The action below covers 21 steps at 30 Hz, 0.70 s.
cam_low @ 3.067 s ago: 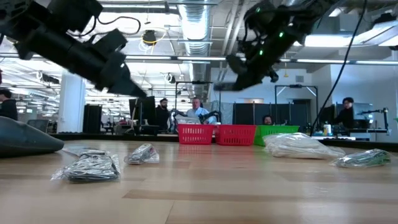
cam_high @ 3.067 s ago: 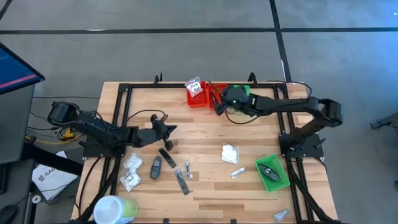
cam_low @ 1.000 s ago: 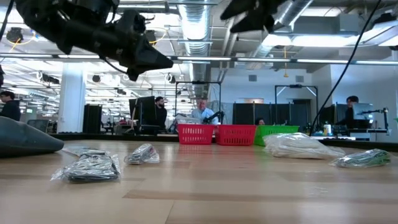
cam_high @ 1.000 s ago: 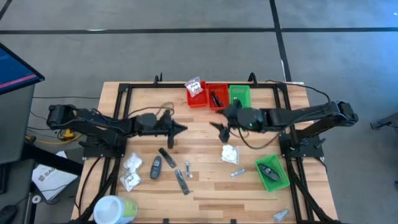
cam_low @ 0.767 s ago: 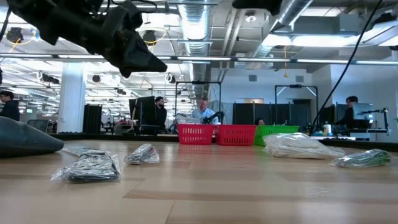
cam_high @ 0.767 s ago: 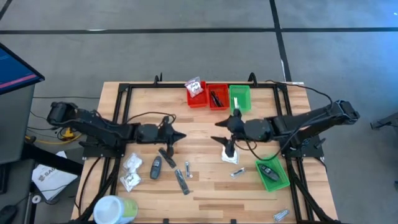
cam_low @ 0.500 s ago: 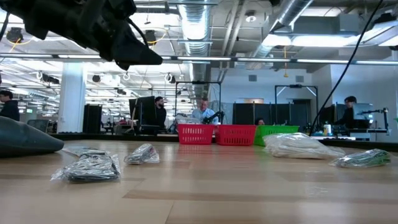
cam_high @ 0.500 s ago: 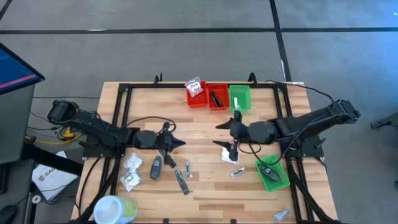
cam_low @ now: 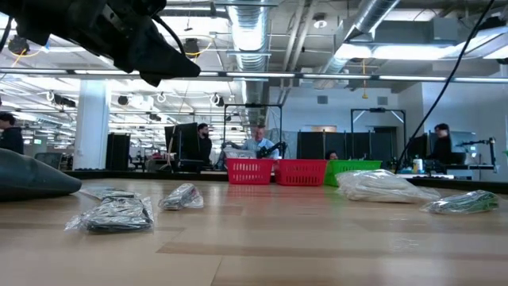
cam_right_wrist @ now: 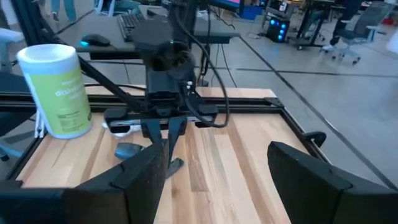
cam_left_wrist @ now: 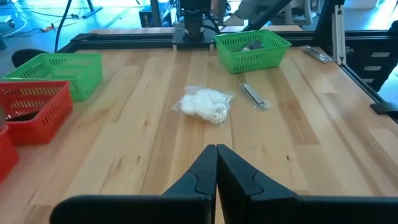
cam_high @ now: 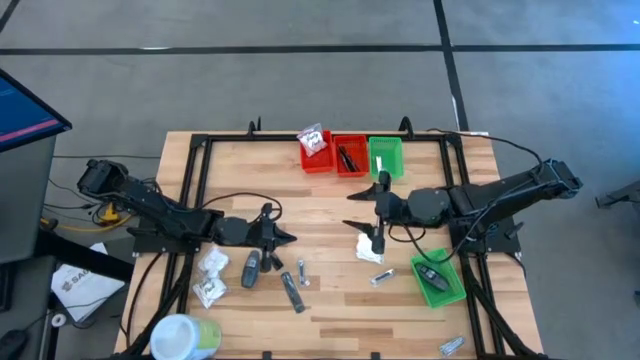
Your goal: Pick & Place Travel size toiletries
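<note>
Hovering over white packet (cam_high: 370,246), right pincer (cam_high: 362,217) spread apart, left pincer (cam_high: 287,238) pressed together, empty.

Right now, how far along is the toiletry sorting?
Done: a packet sits in the left red bin, dark items in the middle red bin and the near green bin. In hand: nothing; the open right gripper hangs over the white packet, the left gripper is shut and empty. Left: packets and dark sticks on the table.
</note>
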### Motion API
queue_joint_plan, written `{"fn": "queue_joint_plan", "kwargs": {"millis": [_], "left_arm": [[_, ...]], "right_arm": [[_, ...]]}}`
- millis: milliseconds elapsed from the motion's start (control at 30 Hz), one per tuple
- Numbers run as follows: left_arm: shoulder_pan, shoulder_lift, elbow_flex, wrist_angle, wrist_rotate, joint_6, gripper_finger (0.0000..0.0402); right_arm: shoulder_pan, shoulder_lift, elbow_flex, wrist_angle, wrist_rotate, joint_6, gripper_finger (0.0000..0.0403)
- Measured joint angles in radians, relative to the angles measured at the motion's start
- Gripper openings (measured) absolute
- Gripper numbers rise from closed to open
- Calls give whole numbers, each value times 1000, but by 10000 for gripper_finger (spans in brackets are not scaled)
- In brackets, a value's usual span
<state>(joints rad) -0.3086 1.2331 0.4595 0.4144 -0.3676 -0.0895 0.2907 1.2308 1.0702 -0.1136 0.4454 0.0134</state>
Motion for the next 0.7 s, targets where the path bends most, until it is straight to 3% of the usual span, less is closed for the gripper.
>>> {"fn": "queue_joint_plan", "kwargs": {"millis": [233, 600, 700], "left_arm": [[8, 0, 0, 5, 0, -1, 1], [36, 0, 0, 6, 0, 24, 1], [48, 0, 0, 6, 1, 32, 1]], "right_arm": [[-8, 0, 0, -103, 0, 134, 265], [-110, 0, -14, -551, 61, 703, 265], [-137, 3, -78, -717, -41, 843, 259]]}}
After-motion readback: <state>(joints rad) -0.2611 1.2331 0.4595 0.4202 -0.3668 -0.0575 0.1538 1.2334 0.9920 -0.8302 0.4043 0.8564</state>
